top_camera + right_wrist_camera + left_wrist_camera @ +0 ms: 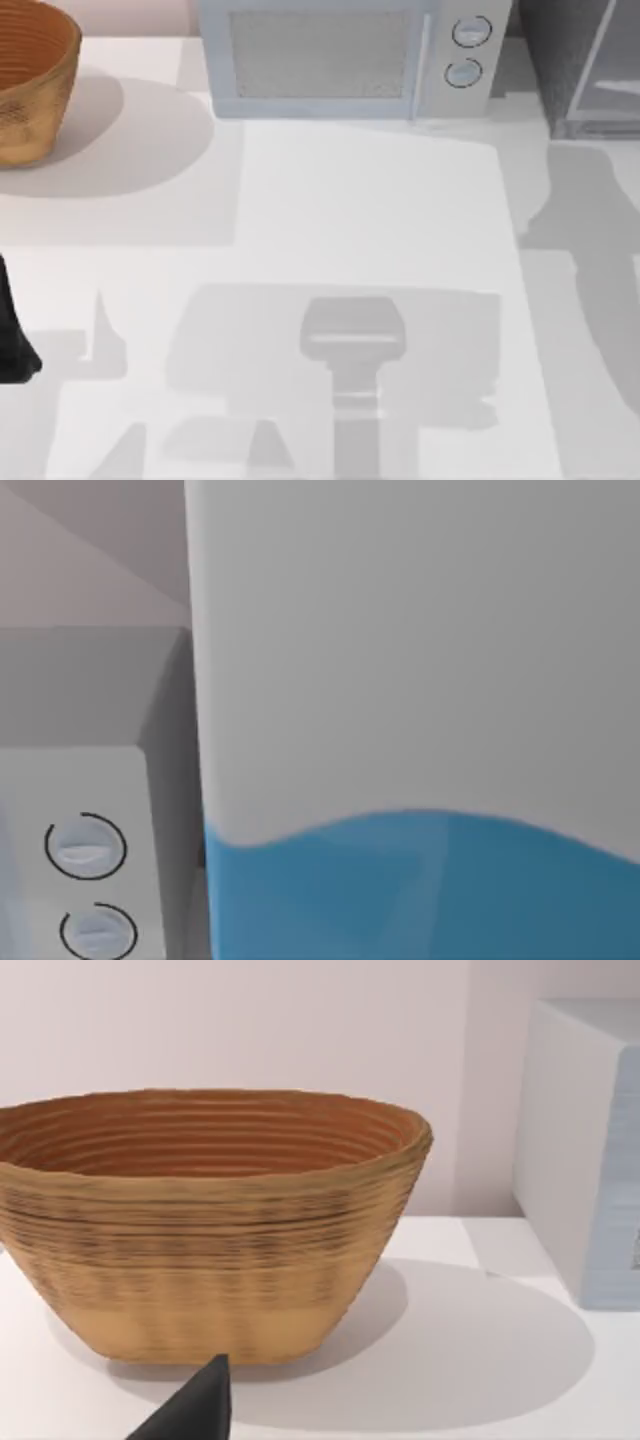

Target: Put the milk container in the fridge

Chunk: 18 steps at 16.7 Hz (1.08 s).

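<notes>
White tabletop stretches below the microwave (345,60) and the fridge (585,70) at upper right, while the milk container (420,780) looms against the right wrist camera, seemingly mid-carry, claw state untellable, next needing the fridge door

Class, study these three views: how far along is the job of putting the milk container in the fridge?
Partly done, it seems. The milk container looms very close in the right wrist view, beside the microwave, which suggests the right arm carries it, though no grip shows. In the top view the fridge stands at the table's far right, door seemingly ajar. Left to do: placing the carton inside. The left tool idles near the basket.
</notes>
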Each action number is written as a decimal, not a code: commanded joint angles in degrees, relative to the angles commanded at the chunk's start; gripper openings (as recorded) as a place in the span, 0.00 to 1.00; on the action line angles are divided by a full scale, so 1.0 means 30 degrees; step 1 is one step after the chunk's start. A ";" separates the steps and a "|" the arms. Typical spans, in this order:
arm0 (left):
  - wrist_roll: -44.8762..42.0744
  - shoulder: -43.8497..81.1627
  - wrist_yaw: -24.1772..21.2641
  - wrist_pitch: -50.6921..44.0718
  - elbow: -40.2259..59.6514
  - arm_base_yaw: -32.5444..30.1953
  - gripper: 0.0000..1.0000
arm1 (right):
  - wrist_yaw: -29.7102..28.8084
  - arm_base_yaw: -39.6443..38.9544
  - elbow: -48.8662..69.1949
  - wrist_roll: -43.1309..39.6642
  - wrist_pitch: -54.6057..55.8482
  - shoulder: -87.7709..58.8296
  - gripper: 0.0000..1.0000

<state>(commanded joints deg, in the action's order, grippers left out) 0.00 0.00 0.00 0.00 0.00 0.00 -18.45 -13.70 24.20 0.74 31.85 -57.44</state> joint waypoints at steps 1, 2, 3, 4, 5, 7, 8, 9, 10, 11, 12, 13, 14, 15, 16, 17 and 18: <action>0.0000 0.0000 0.0000 0.0000 0.0000 0.0000 1.00 | 0.0484 0.0408 -0.0676 0.0023 -0.0932 0.1594 0.00; 0.0000 0.0000 0.0000 0.0000 0.0000 0.0000 1.00 | 0.0977 0.0814 -0.1362 0.0043 -0.1868 0.3207 0.00; 0.0000 0.0000 0.0000 0.0000 0.0000 0.0000 1.00 | 0.1474 0.1217 -0.2050 0.0054 -0.2801 0.4827 0.00; 0.0000 0.0000 0.0000 0.0000 0.0000 0.0000 1.00 | 0.1973 0.1616 -0.2735 0.0055 -0.3723 0.6440 0.00; 0.0000 0.0000 0.0000 0.0000 0.0000 0.0000 1.00 | 0.2469 0.2009 -0.3407 0.0047 -0.4622 0.8033 0.00; 0.0000 0.0000 0.0000 0.0000 0.0000 0.0000 1.00 | 0.3433 0.2747 -0.4685 0.0006 -0.6316 1.1092 0.00; 0.0000 0.0000 0.0000 0.0000 0.0000 0.0000 1.00 | 0.3892 0.3081 -0.5278 -0.0023 -0.7093 1.2528 0.00; 0.0000 0.0000 0.0000 0.0000 0.0000 0.0000 1.00 | 0.4331 0.3385 -0.5832 -0.0055 -0.7813 1.3880 0.00; 0.0000 0.0000 0.0000 0.0000 0.0000 0.0000 1.00 | 0.4743 0.3657 -0.6342 -0.0089 -0.8470 1.5128 0.00; 0.0000 0.0000 0.0000 0.0000 0.0000 0.0000 1.00 | 0.5119 0.3897 -0.6802 -0.0122 -0.9055 1.6249 0.00; 0.0000 0.0000 0.0000 0.0000 0.0000 0.0000 1.00 | 0.5449 0.4108 -0.7205 -0.0155 -0.9561 1.7215 0.00; 0.0000 0.0000 0.0000 0.0000 0.0000 0.0000 1.00 | 0.5726 0.4285 -0.7542 -0.0187 -0.9979 1.8001 0.00; 0.0000 0.0000 0.0000 0.0000 0.0000 0.0000 1.00 | 0.5940 0.4424 -0.7804 -0.0215 -1.0300 1.8586 0.00; 0.0000 0.0000 0.0000 0.0000 0.0000 0.0000 1.00 | 0.6083 0.4520 -0.7982 -0.0236 -1.0515 1.8968 0.00; 0.0000 0.0000 0.0000 0.0000 0.0000 0.0000 1.00 | 0.6149 0.4567 -0.8067 -0.0247 -1.0616 1.9147 0.00; 0.0000 0.0000 0.0000 0.0000 0.0000 0.0000 1.00 | 0.6149 0.4567 -0.8067 -0.0247 -1.0616 1.9147 0.00; 0.0000 0.0000 0.0000 0.0000 0.0000 0.0000 1.00 | 0.6149 0.4567 -0.8067 -0.0247 -1.0616 1.9147 0.00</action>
<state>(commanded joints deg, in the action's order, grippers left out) 0.00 0.00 0.00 0.00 0.00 0.00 0.00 0.00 0.00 0.00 0.00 0.00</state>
